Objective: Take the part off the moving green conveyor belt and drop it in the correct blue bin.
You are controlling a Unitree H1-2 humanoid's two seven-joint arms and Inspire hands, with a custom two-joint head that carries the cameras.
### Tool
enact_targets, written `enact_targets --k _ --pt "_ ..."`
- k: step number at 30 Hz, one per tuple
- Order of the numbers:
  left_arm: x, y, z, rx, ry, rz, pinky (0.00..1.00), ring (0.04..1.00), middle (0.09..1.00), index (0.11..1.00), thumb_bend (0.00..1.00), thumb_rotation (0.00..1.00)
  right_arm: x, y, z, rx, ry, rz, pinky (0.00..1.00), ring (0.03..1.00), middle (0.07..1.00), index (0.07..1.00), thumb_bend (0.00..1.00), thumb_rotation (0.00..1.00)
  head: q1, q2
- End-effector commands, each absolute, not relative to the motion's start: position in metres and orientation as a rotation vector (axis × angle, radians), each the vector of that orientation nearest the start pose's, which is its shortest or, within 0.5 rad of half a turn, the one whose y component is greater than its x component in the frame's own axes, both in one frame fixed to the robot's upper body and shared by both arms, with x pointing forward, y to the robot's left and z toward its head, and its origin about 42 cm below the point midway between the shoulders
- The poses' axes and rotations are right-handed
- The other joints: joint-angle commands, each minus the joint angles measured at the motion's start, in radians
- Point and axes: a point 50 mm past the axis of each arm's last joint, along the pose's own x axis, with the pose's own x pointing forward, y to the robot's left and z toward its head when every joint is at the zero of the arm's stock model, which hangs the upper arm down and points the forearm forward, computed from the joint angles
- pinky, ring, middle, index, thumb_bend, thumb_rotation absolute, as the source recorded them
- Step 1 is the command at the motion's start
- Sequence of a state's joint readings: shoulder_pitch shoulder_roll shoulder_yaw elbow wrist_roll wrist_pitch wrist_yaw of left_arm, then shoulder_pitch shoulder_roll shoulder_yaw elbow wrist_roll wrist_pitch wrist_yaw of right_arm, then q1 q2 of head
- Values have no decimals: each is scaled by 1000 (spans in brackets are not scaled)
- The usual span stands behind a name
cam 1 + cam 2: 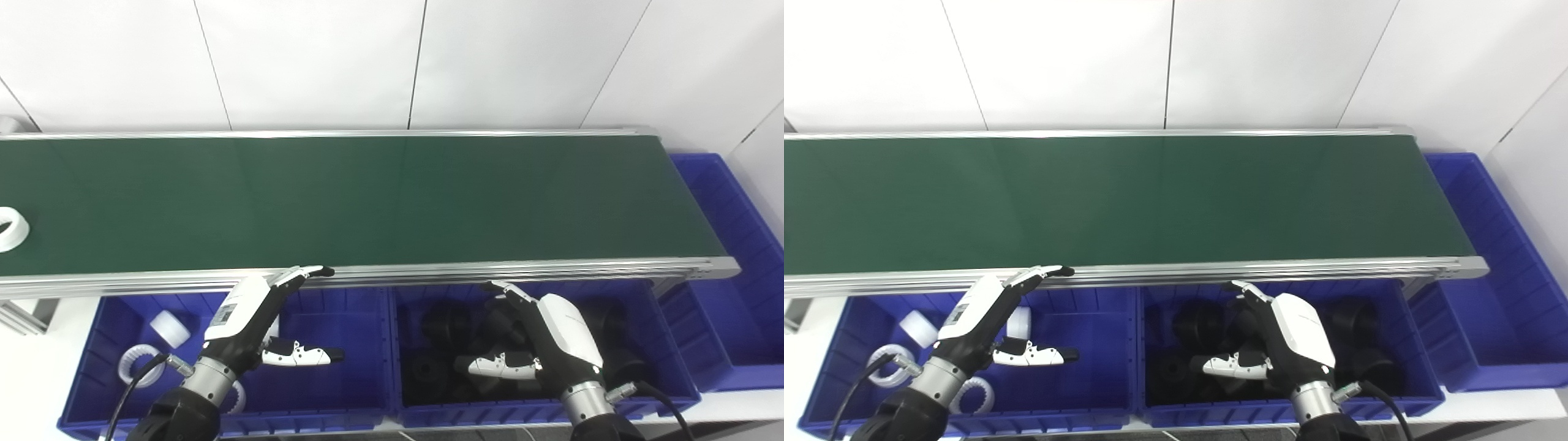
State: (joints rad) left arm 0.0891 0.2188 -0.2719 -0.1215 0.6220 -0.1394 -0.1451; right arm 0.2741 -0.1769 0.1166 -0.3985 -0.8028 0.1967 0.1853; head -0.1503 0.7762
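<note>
A white ring-shaped part (pixel 11 228) lies on the green conveyor belt (pixel 367 196) at the far left edge of the left eye view; the right eye view does not show it. My left hand (pixel 254 321) is open and empty, hovering over the left blue bin (pixel 343 404), fingertips near the belt's front rail. My right hand (pixel 542 337) is open and empty over the middle blue bin (pixel 667 367).
The left bin holds white parts, a cylinder (pixel 170 327) and toothed rings (pixel 138 364). The middle bin holds several black parts (pixel 447 324). A third blue bin (pixel 735 257) stands at the belt's right end. White wall panels rise behind the belt.
</note>
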Motion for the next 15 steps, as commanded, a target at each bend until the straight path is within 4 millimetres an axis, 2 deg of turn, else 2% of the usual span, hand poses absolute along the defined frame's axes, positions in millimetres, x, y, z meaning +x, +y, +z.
enact_targets --k 1,2,3,4,6,8,9,12,15 --pt "244 194 107 791 -222 -428 839 873 841 819 843 428 193 -242 134 -937 76 92 689 738 712 812 785 383 35 -14" --pt "244 193 107 794 -222 -428 840 872 841 820 843 432 193 -243 133 -938 77 92 684 736 712 813 786 395 35 -14" --pt "243 192 106 795 -224 -427 840 871 840 819 845 434 192 -244 132 -939 74 90 681 733 711 812 788 397 96 -27" --pt "243 190 106 796 -225 -426 840 869 837 817 847 435 192 -245 132 -940 72 88 677 730 709 809 790 395 108 -29" --pt "242 185 103 795 -225 -424 844 867 833 813 855 433 191 -250 131 -941 64 85 672 724 704 803 793 387 201 -57" --pt "240 179 101 799 -226 -427 859 867 832 812 857 452 189 -255 130 -937 59 80 689 722 699 796 790 350 244 -74" --pt "240 175 99 800 -228 -427 864 870 833 813 856 461 188 -258 129 -936 54 78 704 719 695 793 787 327 301 -103" --pt "238 165 93 799 -231 -430 875 869 833 814 858 504 187 -265 126 -940 40 72 701 706 687 786 784 261 331 -123" --pt "236 156 89 799 -227 -422 859 868 836 819 859 521 187 -268 126 -942 65 78 706 712 693 790 780 236 364 -150"
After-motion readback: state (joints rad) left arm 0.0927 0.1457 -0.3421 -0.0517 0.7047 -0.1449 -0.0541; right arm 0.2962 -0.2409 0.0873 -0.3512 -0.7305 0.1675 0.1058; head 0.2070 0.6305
